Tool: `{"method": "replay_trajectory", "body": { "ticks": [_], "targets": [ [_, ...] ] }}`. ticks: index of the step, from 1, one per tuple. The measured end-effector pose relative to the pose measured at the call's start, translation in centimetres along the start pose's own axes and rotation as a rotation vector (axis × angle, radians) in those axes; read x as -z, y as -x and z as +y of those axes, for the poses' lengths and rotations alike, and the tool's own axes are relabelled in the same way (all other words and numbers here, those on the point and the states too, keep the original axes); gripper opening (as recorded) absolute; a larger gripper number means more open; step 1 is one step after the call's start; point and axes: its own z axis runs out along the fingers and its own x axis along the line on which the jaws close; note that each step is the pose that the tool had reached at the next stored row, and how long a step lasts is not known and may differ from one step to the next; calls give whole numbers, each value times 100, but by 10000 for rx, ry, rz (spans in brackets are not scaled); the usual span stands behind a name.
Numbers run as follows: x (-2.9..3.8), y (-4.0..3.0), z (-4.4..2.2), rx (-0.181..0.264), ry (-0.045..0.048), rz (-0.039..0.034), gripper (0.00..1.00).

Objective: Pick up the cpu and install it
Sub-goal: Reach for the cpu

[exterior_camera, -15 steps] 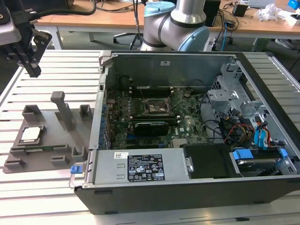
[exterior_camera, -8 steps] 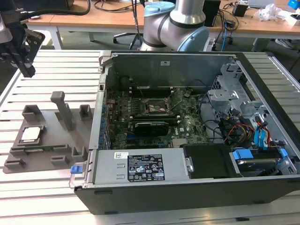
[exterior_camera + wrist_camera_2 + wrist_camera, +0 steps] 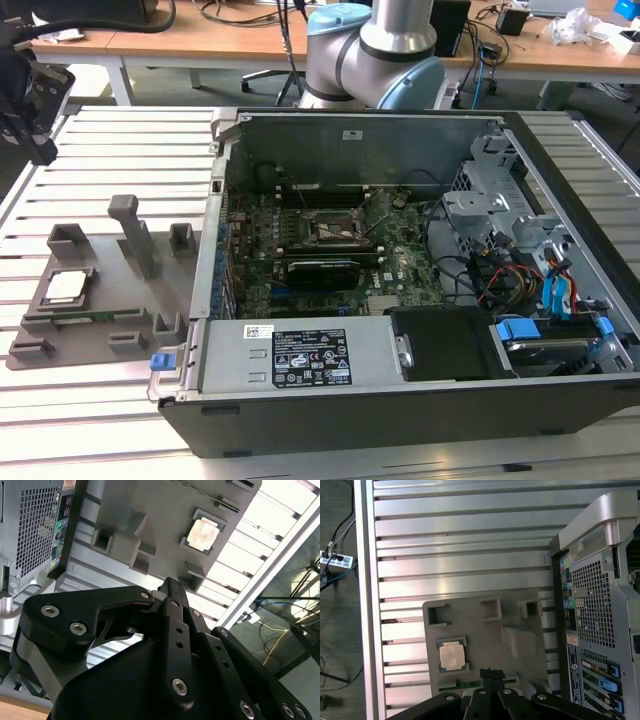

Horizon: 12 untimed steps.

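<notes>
Below the end effector [image 3: 490, 673], whose fingers are pressed together on nothing, lies the cpu [image 3: 452, 656]. It sits just beyond the fingertips and off to the side away from the case [image 3: 592, 605]. Being square, it offers no long axis. Its edges run parallel to those of the grey tray [image 3: 470, 625], in whose shallow recess it rests flat, metal face up. Nothing covers it, so the room above it looks open. The tray's raised blocks [image 3: 517, 640] stand apart from it, toward the case. Farther off, past the tray, the socket [image 3: 335, 232] lies inside the case, well apart from the end effector, on the slatted desk [image 3: 120, 140].
</notes>
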Motion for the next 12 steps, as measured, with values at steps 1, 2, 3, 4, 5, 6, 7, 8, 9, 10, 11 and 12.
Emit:
{"method": "replay_trajectory", "body": {
  "ticks": [1, 2, 3, 4, 5, 6, 7, 8, 9, 10, 11, 12],
  "targets": [
    [0, -16, -1, 0, 0, 0, 11],
    [1, -30, -2, 0, 1, 0, 11],
    [1, -43, -3, 0, 0, 0, 11],
    [1, -56, -4, 0, 1, 0, 11],
    [2, -79, -6, 0, 0, 0, 11],
    [2, -91, -7, 0, 1, 0, 11],
    [2, -120, -9, 1, 1, 0, 11],
    [3, -141, -11, 1, 1, 0, 11],
    [4, -169, -13, 1, 0, 0, 11],
    [4, -183, -14, 0, 1, 0, 11],
    [4, -194, -15, 1, 1, 0, 11],
    [5, -224, -17, 1, 0, 0, 11]
  ]
}}
